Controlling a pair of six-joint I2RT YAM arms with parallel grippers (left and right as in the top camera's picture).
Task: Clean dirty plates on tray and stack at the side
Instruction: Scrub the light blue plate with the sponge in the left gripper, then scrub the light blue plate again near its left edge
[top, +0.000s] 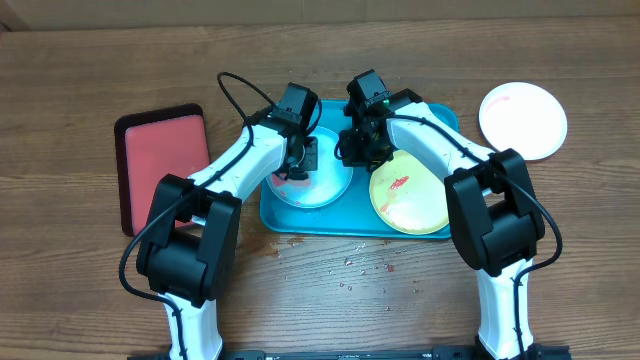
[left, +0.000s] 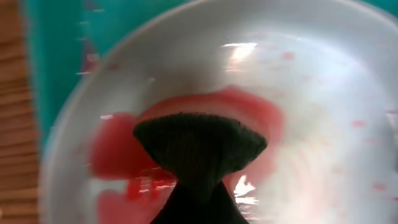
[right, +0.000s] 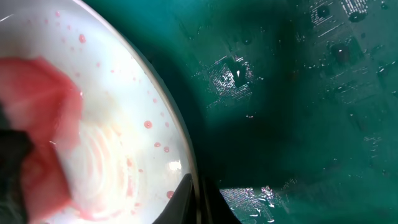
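Observation:
The turquoise tray holds the light blue plate on its left and the yellow-green plate, with a red smear, on its right. The pinkish-white plate lies on the table at the far right, off the tray. My left gripper is shut on a dark sponge pressed onto the blue plate, among wet red smears. My right gripper is shut on that plate's rim, above the wet tray floor. It also shows in the overhead view.
A smaller black-rimmed red tray lies on the table left of the turquoise tray. Red specks and crumbs dot the wood in front of the tray. Both arms cross over the tray's back half.

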